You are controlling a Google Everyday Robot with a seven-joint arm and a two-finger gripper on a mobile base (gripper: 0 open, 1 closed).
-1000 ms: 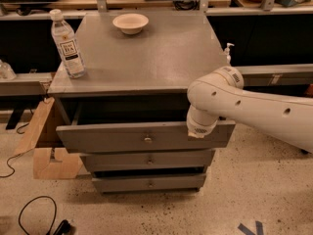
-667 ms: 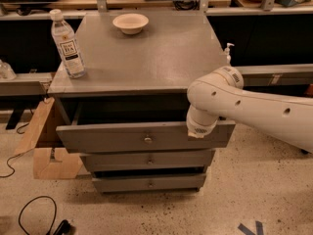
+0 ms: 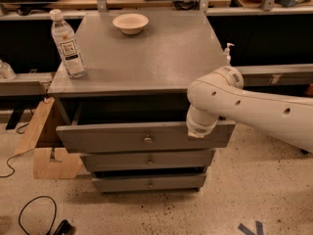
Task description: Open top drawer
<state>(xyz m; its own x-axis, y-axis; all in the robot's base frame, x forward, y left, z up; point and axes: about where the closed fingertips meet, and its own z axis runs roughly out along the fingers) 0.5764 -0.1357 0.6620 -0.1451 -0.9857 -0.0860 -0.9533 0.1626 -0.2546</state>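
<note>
While apparently seeking purchase for the pull, holds gripper (image 3: 199, 129) just under the front right corner of cabinet top (image 3: 156, 58), against the upper edge of top drawer (image 3: 107, 140); clenched or released, cannot tell. Shows top drawer directly beneath cabinet top, jutting partly forward.

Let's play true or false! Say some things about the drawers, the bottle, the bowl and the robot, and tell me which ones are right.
1. The top drawer is pulled partway out. True.
2. The bottle lies on its side. False: it stands upright at the left edge of the cabinet top.
3. The bowl sits inside the top drawer. False: it sits on the cabinet top, near the back.
4. The gripper is at the right end of the top drawer's front. True.
</note>
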